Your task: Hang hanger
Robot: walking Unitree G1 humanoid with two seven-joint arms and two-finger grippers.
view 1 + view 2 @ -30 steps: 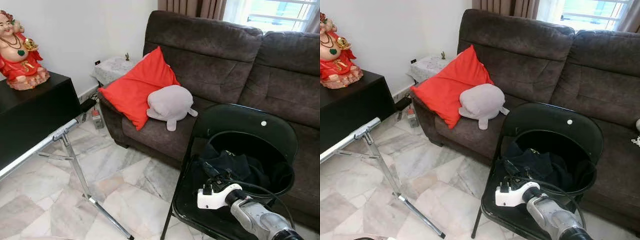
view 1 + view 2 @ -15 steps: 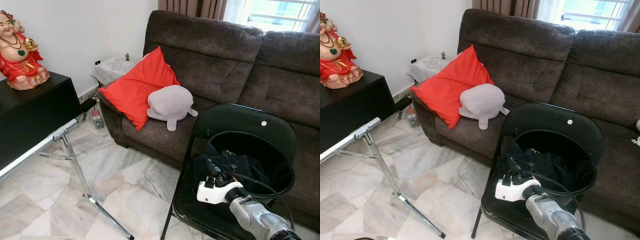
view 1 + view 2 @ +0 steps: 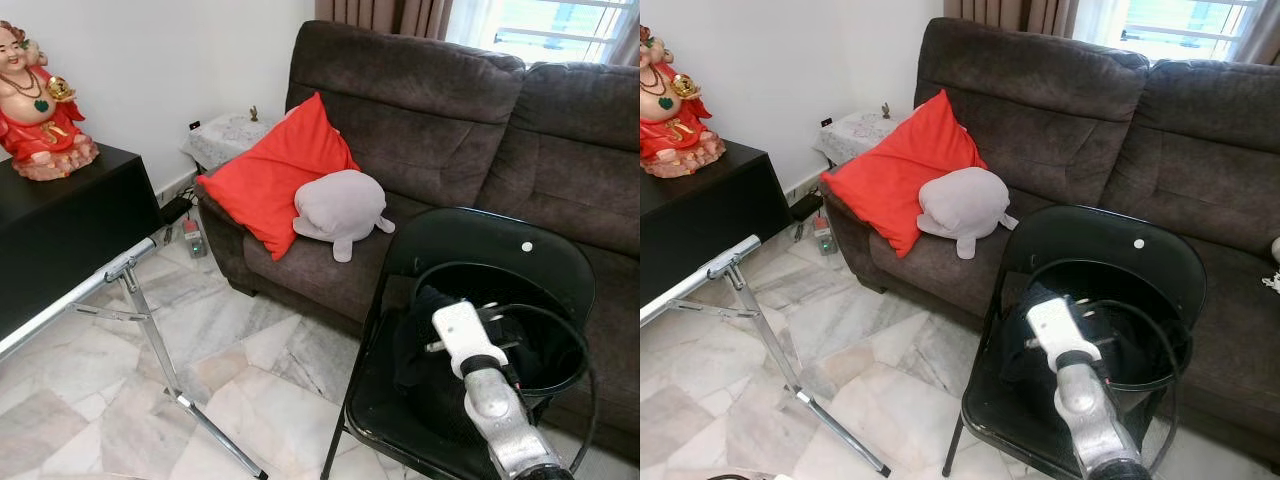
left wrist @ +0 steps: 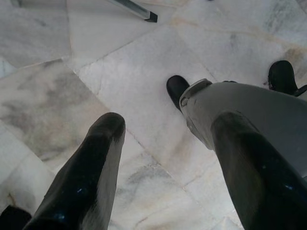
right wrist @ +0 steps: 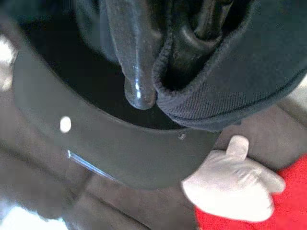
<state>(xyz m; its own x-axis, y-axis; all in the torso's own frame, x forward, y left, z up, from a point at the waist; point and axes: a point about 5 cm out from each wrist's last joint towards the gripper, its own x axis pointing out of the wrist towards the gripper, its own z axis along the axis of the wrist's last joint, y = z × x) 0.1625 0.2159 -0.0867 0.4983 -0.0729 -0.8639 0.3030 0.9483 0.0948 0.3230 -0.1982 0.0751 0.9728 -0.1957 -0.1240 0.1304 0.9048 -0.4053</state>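
The right pincer point(image 5: 158, 72) sits over the seat of the black folding chair point(image 3: 500, 250), its fingers closed on dark clothing point(image 5: 230, 81) that seems to hide the hanger, though the blur leaves this uncertain. The left pincer point(image 4: 168, 158) hangs spread wide above the marble floor point(image 4: 120, 72), beside the chair.

sofas 1 point(image 3: 470, 110) | chairs 1 point(image 3: 500, 245) | cushions 2 point(image 3: 275, 180) point(image 3: 340, 205) | figurines 1 point(image 3: 38, 100)

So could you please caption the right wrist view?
Right gripper shut on dark garment above black folding chair.
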